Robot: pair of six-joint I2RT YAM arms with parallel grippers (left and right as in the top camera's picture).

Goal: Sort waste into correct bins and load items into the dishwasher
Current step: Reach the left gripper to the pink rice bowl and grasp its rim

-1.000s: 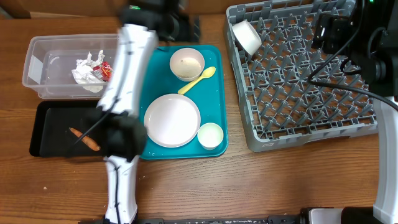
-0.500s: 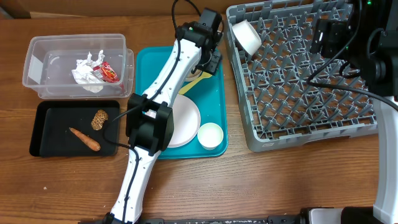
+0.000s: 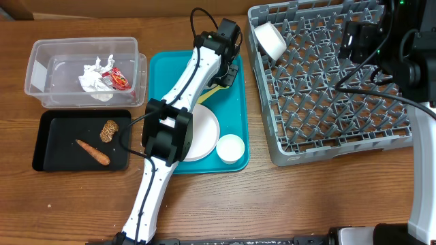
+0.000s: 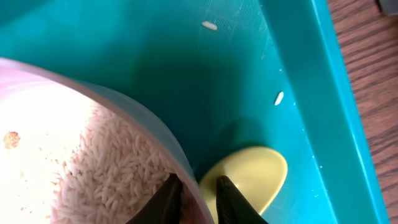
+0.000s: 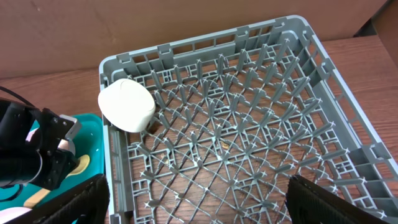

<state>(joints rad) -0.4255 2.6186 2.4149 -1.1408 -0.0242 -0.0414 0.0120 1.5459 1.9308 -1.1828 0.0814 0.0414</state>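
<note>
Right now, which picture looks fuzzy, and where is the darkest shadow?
Left wrist: the bowl is so close that its rim looks soft, and a dark shadow lies on the tray beside it. Right wrist: the rack is sharp and evenly lit. Overhead: crisp, with soft, even light.

Wood table [image 3: 306, 197]: clear tub [image 3: 35, 76], black tray [image 3: 56, 139], teal tray [image 3: 238, 109], grey rack [image 3: 320, 116]; front-L maybe crumb [image 3: 49, 206].

My left end effector [image 3: 225, 71] low over the far end of the teal tray [image 3: 167, 82], my arm crossing the white plate [image 3: 204, 129], cup [image 3: 230, 147] beside it, paper [image 3: 92, 75] and red wrapper [image 3: 117, 78] in the clear tub [image 3: 37, 68], carrot [image 3: 92, 152] and brown lump [image 3: 108, 130] in the black tray [image 3: 54, 146], white bowl [image 3: 270, 39] tipped in the grey rack [image 3: 327, 122].
</note>
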